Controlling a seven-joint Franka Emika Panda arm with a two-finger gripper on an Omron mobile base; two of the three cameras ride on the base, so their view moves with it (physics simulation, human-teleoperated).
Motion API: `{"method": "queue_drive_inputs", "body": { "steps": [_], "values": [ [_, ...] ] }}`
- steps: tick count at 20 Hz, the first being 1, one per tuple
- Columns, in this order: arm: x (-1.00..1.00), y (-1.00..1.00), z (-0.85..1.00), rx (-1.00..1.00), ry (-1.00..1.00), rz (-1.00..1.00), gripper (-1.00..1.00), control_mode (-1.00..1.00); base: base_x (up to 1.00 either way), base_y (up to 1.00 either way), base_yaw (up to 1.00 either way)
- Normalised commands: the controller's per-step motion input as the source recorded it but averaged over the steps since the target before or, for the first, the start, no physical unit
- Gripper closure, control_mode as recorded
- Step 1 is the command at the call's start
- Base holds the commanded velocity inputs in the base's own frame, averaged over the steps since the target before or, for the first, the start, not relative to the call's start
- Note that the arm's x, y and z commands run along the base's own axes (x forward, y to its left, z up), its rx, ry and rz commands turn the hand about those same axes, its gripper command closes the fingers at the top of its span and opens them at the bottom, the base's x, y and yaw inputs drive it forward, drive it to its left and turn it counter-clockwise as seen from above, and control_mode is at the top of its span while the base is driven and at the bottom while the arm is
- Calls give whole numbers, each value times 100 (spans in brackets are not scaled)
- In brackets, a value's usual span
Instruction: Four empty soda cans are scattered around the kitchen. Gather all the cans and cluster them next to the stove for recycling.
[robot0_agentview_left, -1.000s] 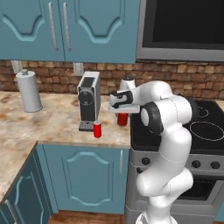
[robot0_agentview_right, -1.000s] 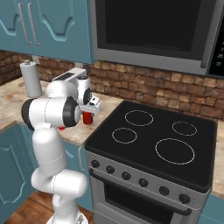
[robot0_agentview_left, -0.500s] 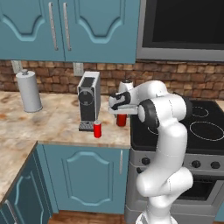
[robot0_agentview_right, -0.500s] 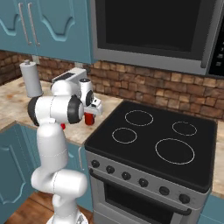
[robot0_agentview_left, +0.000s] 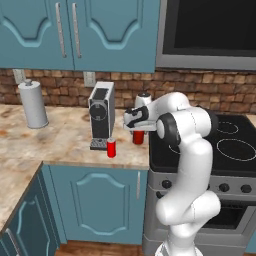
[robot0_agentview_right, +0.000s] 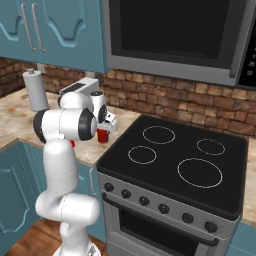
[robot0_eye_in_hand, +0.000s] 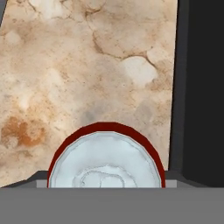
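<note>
My gripper (robot0_agentview_left: 137, 131) is shut on a red soda can (robot0_agentview_left: 138, 139), held upright from above, low over the marble counter just left of the stove (robot0_agentview_left: 225, 145). From the right base view the same can (robot0_agentview_right: 102, 137) hangs under the hand beside the stove's (robot0_agentview_right: 170, 160) black cooktop. Looking down along the hand, the can's silver lid with its red rim (robot0_eye_in_hand: 107, 159) sits close below, with the stove's dark edge (robot0_eye_in_hand: 201, 87) to one side. Whether the can touches the counter I cannot tell. A second red soda can (robot0_agentview_left: 111, 148) stands in front of the coffee machine (robot0_agentview_left: 101, 115).
A tall grey-white paper-towel roll (robot0_agentview_left: 33, 105) stands at the back left of the counter (robot0_agentview_left: 60, 145). Blue wall cabinets hang above, and a black-fronted microwave (robot0_agentview_right: 175, 35) sits over the stove. The counter turns a corner at the lower left.
The hand has come down and slightly left with the red can in it, bringing the can lower toward the counter beside the stove. The other can has stayed put.
</note>
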Motion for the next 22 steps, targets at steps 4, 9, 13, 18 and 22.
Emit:
{"method": "queue_drive_inputs", "body": {
  "steps": [4,9,13,18,22],
  "values": [
    [12,0,-15,0,1,0,100,-100,0,0,0],
    [6,0,-11,0,4,0,100,-100,0,0,0],
    [1,0,-7,0,5,0,-100,-100,0,0,0],
    [0,0,-11,0,2,-2,-100,-100,0,0,0],
    [0,-3,-15,0,-1,-3,-100,-100,0,0,0]
  ]
}}
